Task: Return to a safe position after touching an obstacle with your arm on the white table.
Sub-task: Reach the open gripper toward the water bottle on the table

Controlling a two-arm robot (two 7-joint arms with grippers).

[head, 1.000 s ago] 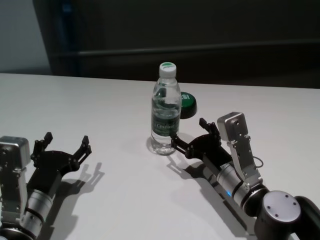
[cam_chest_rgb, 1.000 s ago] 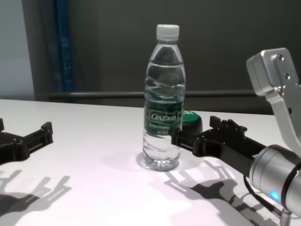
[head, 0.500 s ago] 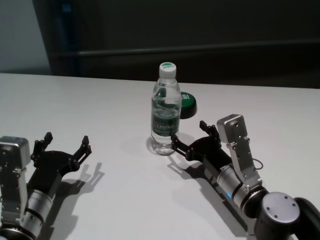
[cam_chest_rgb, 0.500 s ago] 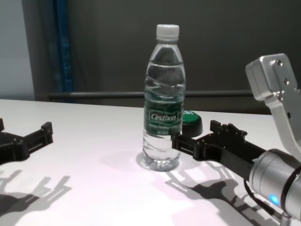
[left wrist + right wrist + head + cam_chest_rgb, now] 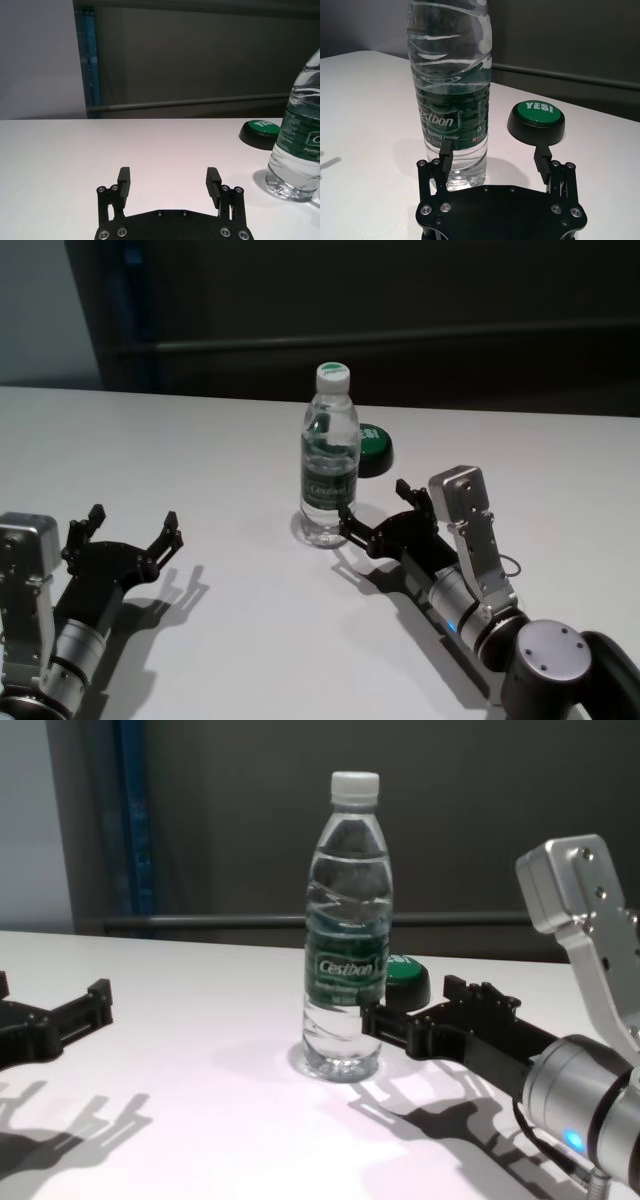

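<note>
Bottle (image 5: pixel 329 457), one, stands upright at the frame's centre on the one white table (image 5: pixel 230 440) because my push only touches it, not tips it. My right claw (image 5: pixel 373 514), right of centre, has its spread fingers against the bottle's base; my left claw (image 5: pixel 131 528), lower left, lies parked with fingers apart. One green-topped button (image 5: pixel 373 448) sits just behind the bottle.

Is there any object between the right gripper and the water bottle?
Nothing visible. The open right gripper has one fingertip at the water bottle, low on its side. The green-topped puck stands beyond, beside it.
</note>
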